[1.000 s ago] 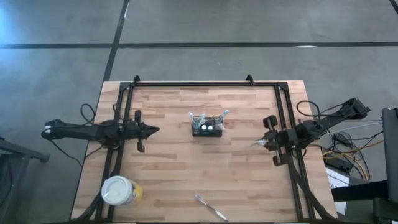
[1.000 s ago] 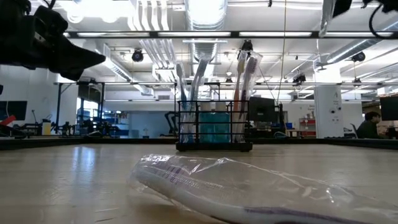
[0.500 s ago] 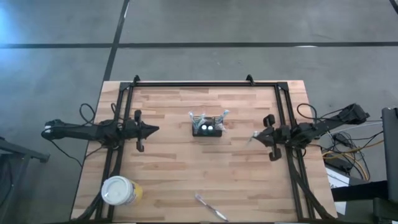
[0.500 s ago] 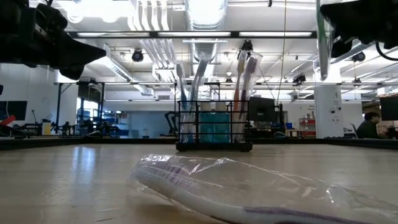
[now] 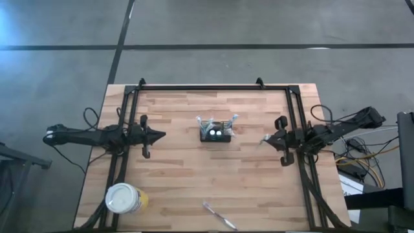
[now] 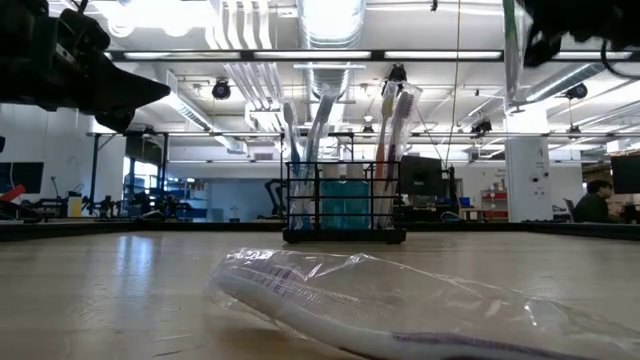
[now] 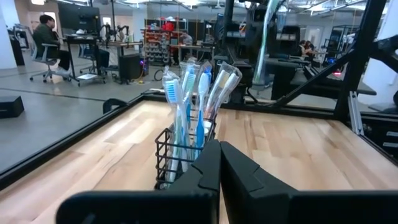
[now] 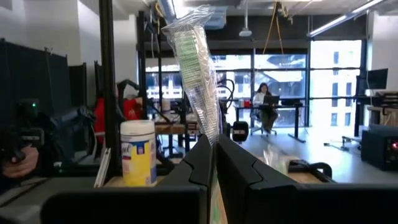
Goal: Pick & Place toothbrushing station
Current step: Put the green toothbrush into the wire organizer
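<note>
**Right arm carrying a wrapped toothbrush; holder waiting mid-table**

Working left to right: your left gripper (image 5: 160, 135) is hanging over the left part of the table (image 5: 174, 181), fingers pressed together on nothing, pointing at the toothbrushing station (image 5: 215, 133). The arm is lying low and stretched straight out from the left edge.

The station is sitting near the middle of the table, upright, with several brushes already standing in it. A second wrapped toothbrush (image 5: 218, 215) is lying near the front edge, and a white-lidded cup (image 5: 123, 198) is standing at the front left (neither is in play yet).

Your right gripper (image 5: 266, 140) is clamped on a plastic-wrapped toothbrush (image 8: 198, 68), held above the right side, well apart from the station. The arm is reaching in from the right edge.

In my judgement, you are carrying the brush to the holder. Keep it upright, centre it over an open slot, and descend slowly before releasing.
</note>
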### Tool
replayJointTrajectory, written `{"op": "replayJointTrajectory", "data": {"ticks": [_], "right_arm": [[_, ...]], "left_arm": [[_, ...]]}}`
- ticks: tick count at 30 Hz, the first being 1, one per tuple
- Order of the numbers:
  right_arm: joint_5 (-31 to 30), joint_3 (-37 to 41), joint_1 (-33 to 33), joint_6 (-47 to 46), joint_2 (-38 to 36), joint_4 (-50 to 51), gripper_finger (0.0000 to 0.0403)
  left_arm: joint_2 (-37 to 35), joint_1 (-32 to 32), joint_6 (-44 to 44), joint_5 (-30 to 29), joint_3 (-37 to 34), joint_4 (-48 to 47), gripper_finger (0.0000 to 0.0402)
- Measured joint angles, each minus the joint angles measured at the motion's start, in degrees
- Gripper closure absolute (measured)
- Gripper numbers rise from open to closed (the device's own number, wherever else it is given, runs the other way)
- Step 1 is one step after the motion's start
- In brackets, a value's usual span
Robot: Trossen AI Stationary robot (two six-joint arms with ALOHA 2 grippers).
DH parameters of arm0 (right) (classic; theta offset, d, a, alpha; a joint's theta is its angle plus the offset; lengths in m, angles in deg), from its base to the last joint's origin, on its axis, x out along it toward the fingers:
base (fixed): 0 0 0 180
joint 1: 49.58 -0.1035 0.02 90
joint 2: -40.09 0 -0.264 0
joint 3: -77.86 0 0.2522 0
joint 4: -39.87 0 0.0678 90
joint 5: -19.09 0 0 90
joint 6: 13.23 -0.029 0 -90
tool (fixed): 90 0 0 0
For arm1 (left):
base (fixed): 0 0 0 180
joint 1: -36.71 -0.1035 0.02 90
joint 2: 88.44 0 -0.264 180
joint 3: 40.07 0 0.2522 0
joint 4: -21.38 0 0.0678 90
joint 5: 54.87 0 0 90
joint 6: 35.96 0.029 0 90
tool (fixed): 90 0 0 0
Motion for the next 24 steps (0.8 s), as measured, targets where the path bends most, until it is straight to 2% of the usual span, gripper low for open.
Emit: {"op": "replayJointTrajectory", "data": {"ticks": [4, 6, 13, 24], "right_arm": [[0.02, -9.90, -0.04, 0.25, 0.12, 15.34, 0.0391], [0.02, -13.38, -0.04, 0.25, 0.98, 19.41, 0.0391], [0.04, -20.41, -0.04, 1.98, 5.79, 20.59, 0.0391], [0.20, -26.86, 1.15, 3.47, 21.21, 15.60, 0.0391]], "left_arm": [[-0.02, 0.00, 0.56, 0.00, 0.00, 0.02, 0.0396], [0.00, 0.01, 0.78, -0.01, 0.00, 0.02, 0.0396], [-0.02, 0.02, 0.96, 0.00, -0.02, 0.02, 0.0396], [-0.02, 0.00, 1.29, -0.02, -0.02, 0.04, 0.0396]]}}
